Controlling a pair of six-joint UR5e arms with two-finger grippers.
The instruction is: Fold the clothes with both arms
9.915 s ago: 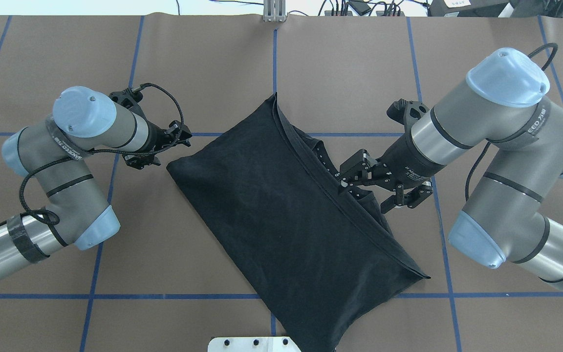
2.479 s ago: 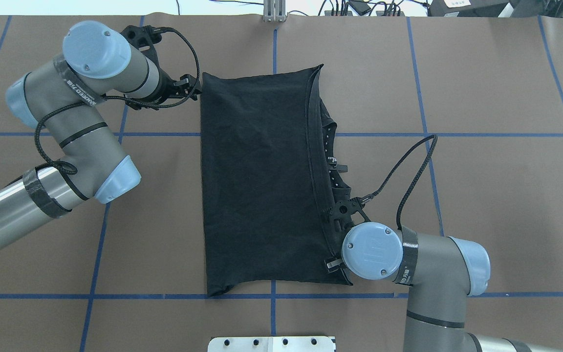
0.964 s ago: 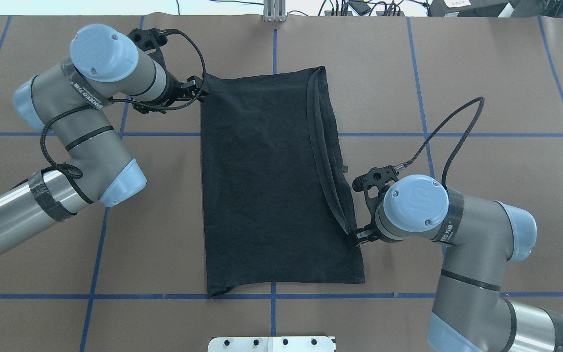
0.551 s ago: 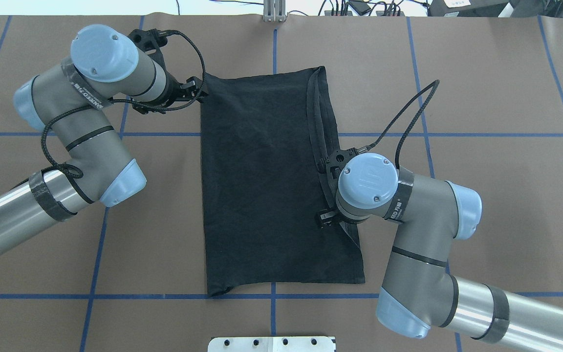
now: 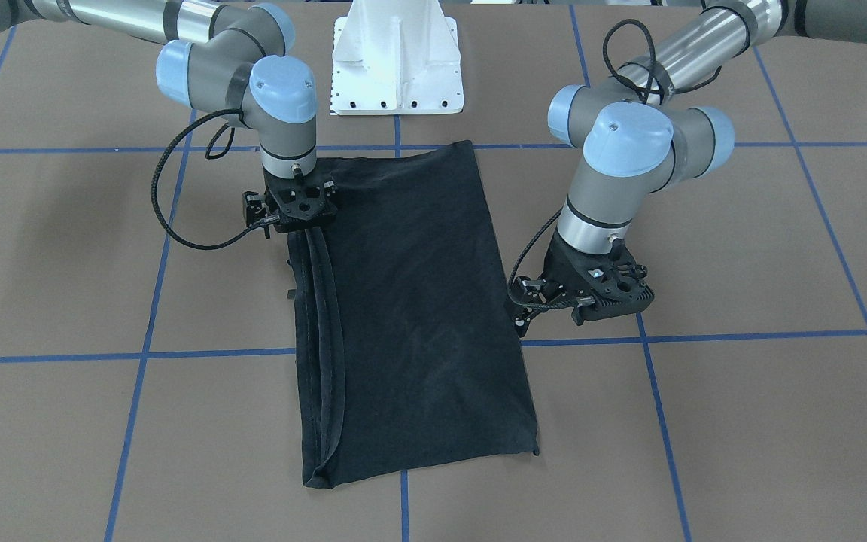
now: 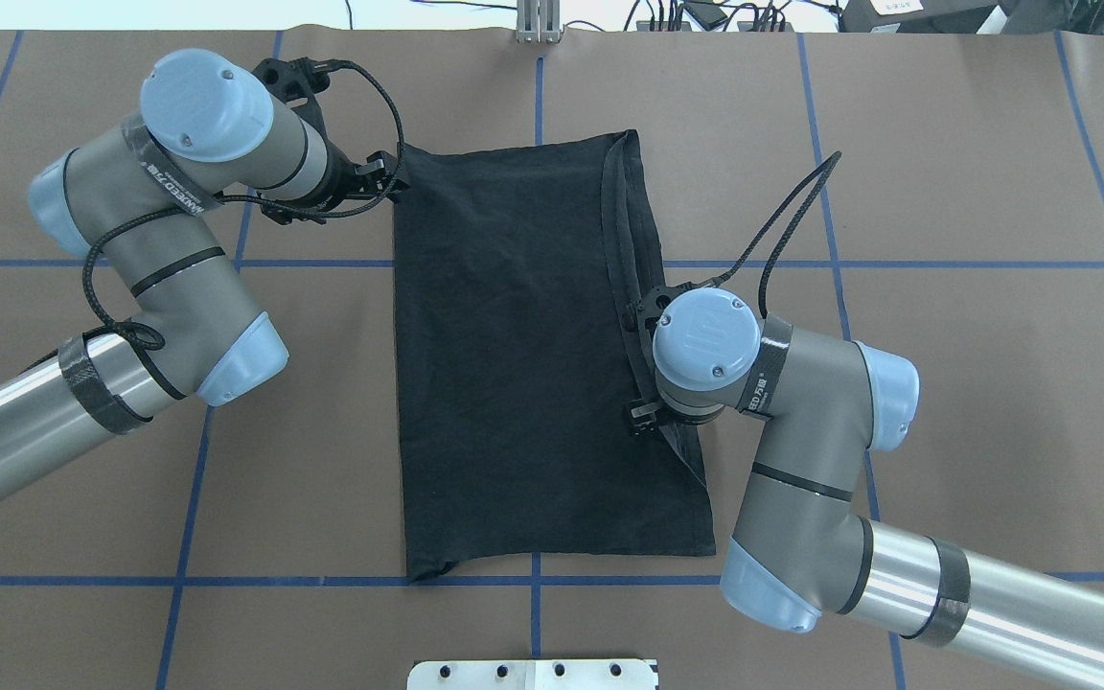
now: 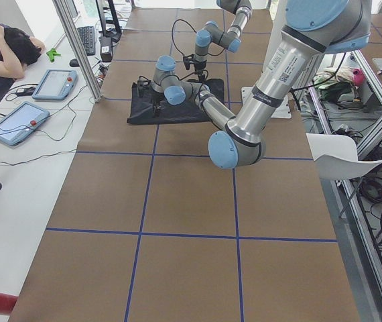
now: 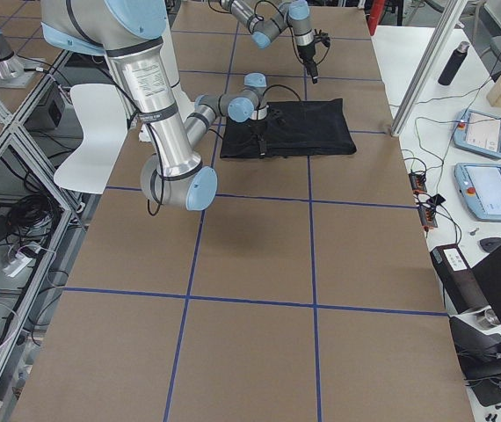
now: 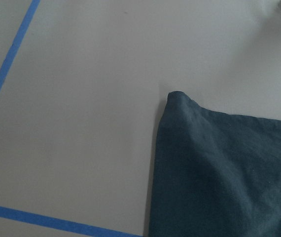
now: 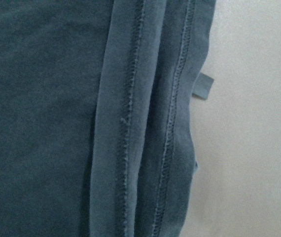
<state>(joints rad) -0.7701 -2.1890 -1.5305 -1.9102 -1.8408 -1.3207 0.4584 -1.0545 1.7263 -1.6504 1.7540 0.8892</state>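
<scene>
The left gripper point(image 6: 391, 182) hovers well above the far left corner of the shirt point(image 6: 514, 364), its tips over the cloth's edge. Its wrist camera shows that corner point(image 9: 177, 98) lying slightly humped on the table point(image 6: 945, 192) with no finger in the picture, and the pincer is spread open.

The shirt lies in the middle of the table as a long black rectangle, plain side up, one short end toward the robot and the other away. It looks fairly flat, with light wrinkles.

Along its right long side run the stacked hems point(image 10: 145, 123), and a small tab point(image 10: 202, 86) pokes out past them onto the table. The right gripper point(image 5: 300, 218) points straight down over this edge, about midway along it. The wrist hides its fingers from above, but this gripper is open too.

The lengthwise fold seems done, and the arms appear to be tidying or seeking a hold for the cross fold. That next move probably calls for both far corners to be pinched through all layers and carried evenly toward the near end, so the hems do not slide apart.
</scene>
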